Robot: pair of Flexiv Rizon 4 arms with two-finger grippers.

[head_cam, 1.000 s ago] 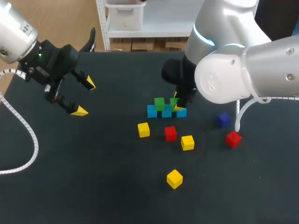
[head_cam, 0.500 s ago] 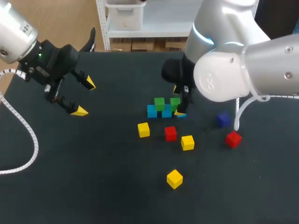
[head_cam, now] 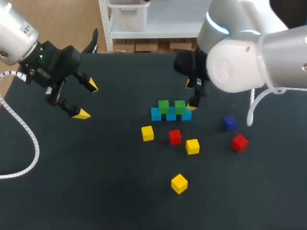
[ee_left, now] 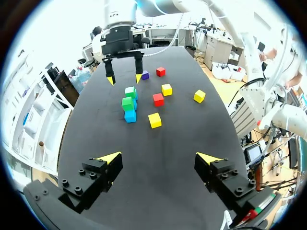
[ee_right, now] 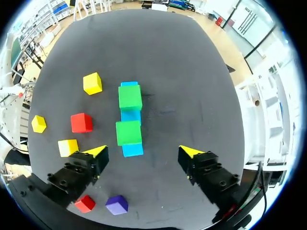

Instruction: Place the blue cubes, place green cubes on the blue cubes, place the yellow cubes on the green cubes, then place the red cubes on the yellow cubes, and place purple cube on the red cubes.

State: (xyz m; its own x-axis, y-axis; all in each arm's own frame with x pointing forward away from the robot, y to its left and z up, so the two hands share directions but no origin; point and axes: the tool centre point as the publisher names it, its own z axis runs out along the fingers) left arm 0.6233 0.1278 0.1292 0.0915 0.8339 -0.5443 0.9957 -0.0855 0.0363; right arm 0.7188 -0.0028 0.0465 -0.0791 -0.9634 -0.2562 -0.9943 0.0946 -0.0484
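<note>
Two green cubes (head_cam: 163, 106) sit on the blue row (head_cam: 170, 115); both tools are empty.
The right tool (head_cam: 190, 95) gapes wide just beside that row. The left tool (head_cam: 87, 100) is open, well apart from it. Yellow cubes (head_cam: 147, 133), red cubes (head_cam: 175, 136) and a purple cube (head_cam: 229, 122) lie loose near it on the desk (head_cam: 96, 167).

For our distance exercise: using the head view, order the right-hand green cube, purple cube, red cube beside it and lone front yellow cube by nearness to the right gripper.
1. Right-hand green cube, close by the right gripper.
2. Purple cube, to its right.
3. Red cube, just past the purple one.
4. Lone yellow cube, at the front.
</note>
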